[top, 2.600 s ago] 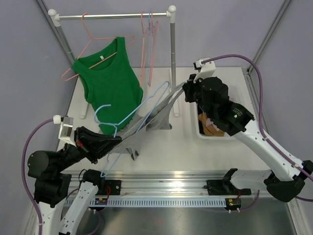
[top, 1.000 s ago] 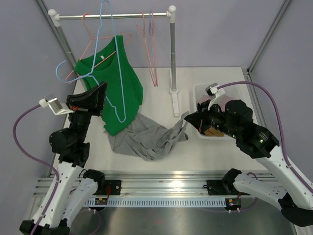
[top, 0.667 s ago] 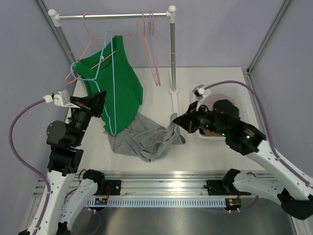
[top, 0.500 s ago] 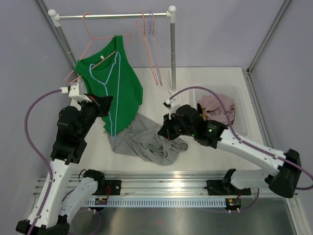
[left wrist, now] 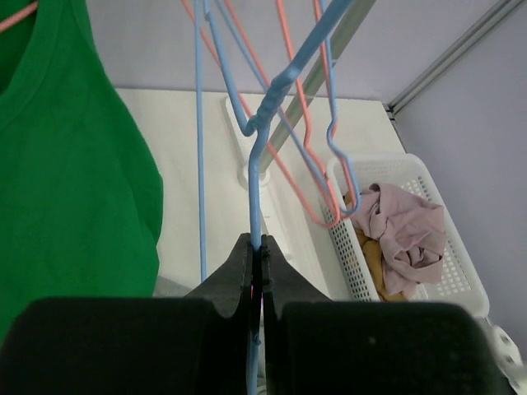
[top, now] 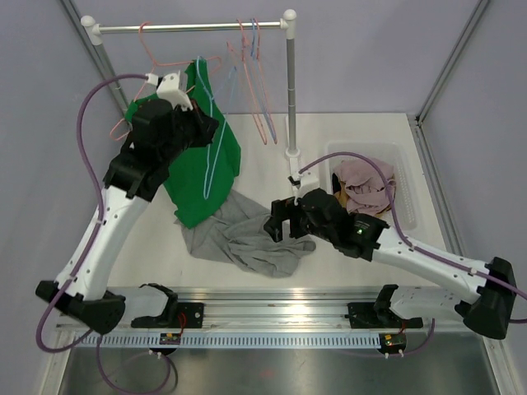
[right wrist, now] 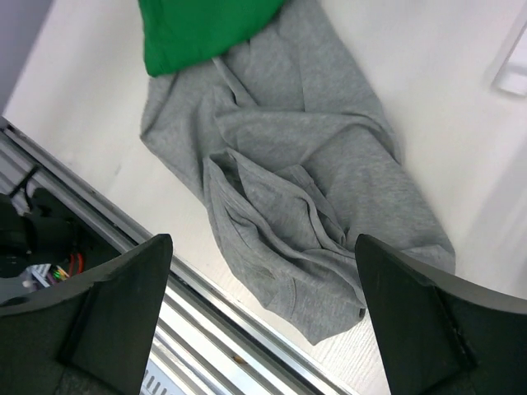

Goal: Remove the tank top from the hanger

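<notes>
The grey tank top (top: pixel 247 239) (right wrist: pixel 313 189) lies crumpled on the table, free of any hanger. My right gripper (top: pixel 280 224) (right wrist: pixel 259 243) hovers well above its right end, open, with nothing between the fingers. The bare light-blue hanger (top: pixel 212 123) (left wrist: pixel 255 197) is held up near the rail (top: pixel 189 27), among the other hangers. My left gripper (top: pixel 206 127) (left wrist: pixel 257 247) is shut on its wire below the twisted neck.
A green top (top: pixel 193 156) (left wrist: pixel 66 164) hangs on a pink hanger at the rail's left. Pink and blue empty hangers (top: pixel 255 82) hang near the right pole (top: pixel 290 82). A white basket (top: pixel 406 216) (left wrist: pixel 347 248) of clothes sits at the right.
The left arm has moved the blue hanger towards the rail. The right gripper moved left, opened and let go of the grey tank top, which now rests on the table.
</notes>
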Motion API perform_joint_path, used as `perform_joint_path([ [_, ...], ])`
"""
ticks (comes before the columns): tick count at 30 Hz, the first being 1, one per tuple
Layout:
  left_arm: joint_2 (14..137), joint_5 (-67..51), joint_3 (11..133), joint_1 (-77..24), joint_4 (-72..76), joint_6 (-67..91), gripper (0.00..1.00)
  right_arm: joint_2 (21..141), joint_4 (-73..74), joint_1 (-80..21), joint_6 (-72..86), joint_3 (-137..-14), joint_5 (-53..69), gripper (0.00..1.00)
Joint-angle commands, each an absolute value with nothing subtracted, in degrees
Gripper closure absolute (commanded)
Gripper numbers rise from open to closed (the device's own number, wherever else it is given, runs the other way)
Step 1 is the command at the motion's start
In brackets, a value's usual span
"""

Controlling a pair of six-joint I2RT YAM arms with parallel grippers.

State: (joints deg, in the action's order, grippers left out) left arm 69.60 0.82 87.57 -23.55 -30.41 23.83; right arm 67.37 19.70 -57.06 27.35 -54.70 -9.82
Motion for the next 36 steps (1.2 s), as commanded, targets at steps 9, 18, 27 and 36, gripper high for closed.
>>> perform_joint_path([
  [9, 98.2, 12.7, 130.8, -24.8, -48.4, 18.8, 1.0, 48.7, 23.7, -57.5, 28.5, -49.7, -13.5, 0.0],
  [18, 107.3, 11.2, 137.4, -24.6, -40.7, 15.5, 1.0, 43.6, 25.6, -57.6, 27.8, -47.6, -14.0, 0.0],
  [27, 112.4, 8.2, 137.8, -22.2, -40.4, 18.8, 1.0, 44.8, 23.7, -57.6, 27.9, -45.4, -12.5, 0.0],
  [36, 106.4, 5.6, 133.4, -21.5, -37.4, 19.2, 1.0, 47.3, 21.5, -57.5, 28.1, -45.3, -11.2, 0.01],
])
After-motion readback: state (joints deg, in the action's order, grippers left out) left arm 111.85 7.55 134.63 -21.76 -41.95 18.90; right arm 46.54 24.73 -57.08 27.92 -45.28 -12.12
